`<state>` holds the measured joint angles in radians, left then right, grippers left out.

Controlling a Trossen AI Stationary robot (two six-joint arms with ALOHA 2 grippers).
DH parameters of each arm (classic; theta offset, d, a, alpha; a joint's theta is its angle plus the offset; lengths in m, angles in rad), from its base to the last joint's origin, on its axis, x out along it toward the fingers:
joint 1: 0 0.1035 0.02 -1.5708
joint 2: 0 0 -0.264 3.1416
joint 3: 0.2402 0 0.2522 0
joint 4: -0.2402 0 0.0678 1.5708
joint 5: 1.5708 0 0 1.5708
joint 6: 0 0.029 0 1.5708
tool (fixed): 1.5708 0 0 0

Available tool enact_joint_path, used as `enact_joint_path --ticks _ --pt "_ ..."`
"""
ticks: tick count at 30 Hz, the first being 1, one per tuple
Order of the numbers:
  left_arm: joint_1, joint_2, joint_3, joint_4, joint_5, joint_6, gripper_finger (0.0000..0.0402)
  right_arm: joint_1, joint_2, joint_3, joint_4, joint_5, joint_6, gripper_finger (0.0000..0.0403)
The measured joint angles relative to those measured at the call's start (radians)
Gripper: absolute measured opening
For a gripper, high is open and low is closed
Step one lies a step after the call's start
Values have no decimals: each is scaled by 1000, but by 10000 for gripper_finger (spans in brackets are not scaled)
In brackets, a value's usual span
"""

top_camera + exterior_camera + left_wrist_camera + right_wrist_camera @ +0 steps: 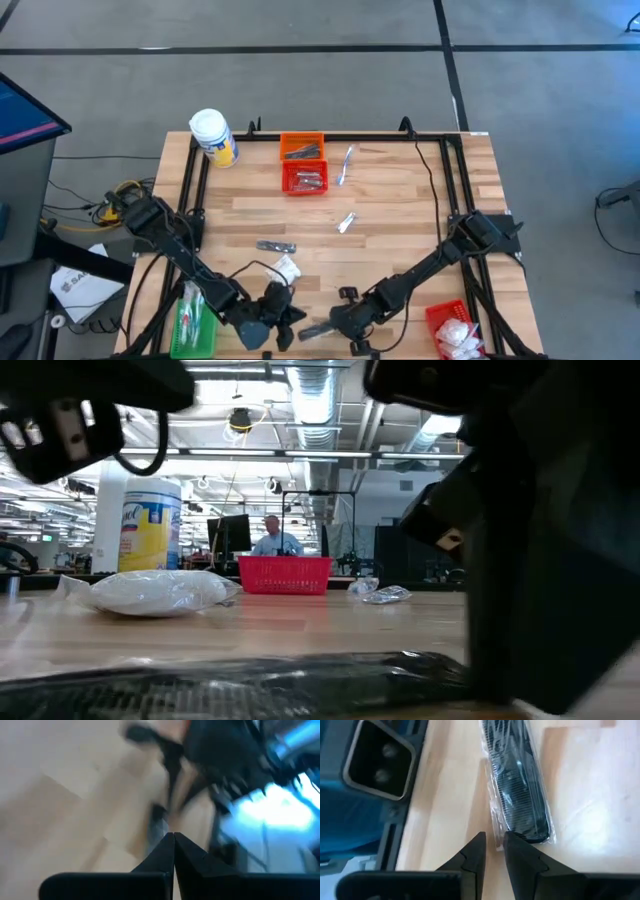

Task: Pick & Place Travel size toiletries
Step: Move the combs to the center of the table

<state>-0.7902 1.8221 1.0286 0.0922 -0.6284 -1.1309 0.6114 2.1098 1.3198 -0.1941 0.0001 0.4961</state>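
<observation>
At the near edge of the table [400, 215] the two arms are meeting low over the wood. The right gripper [491, 851] is hovering right at the end of a dark comb in clear wrap [517, 780], its fingers standing a little apart with only a narrow gap, and the edge of the wrap is lying just in front of the tips; I cannot tell if it is pinching the plastic or only touching it. The left gripper [173, 839] is moving quickly close beside, with its fingers pressed together and holding nothing. To me the step in hand is the pick of this comb, and the next move is asking for a firm bite on the wrap and a lift without dragging it against the left arm. A little farther, a white packet [286, 267] and a second dark comb in clear wrap are lying free on the wood, and a sachet [347, 222] is lying near the middle. At the far side the red basket [305, 178] and the orange basket [301, 147] are already keeping some items, with the big white jar [213, 137] standing to the left.
</observation>
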Motion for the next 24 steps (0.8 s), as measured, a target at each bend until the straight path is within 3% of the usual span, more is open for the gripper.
enact_joint_path --ticks 3,9,16,21,24 --pt "-1 27 15 15 91 2 0 0 0 8 -12 5 1 65" --pt "3 130 123 14 154 54 0 5 5 39 -17 4 2 65" --pt "42 269 196 -13 267 10 0 19 4 93 -6 2 -47 65" --pt "88 279 202 -136 322 -50 0 2 4 109 -32 2 -113 65" --pt "143 270 202 -185 367 21 0 -30 4 116 -93 8 -142 65"
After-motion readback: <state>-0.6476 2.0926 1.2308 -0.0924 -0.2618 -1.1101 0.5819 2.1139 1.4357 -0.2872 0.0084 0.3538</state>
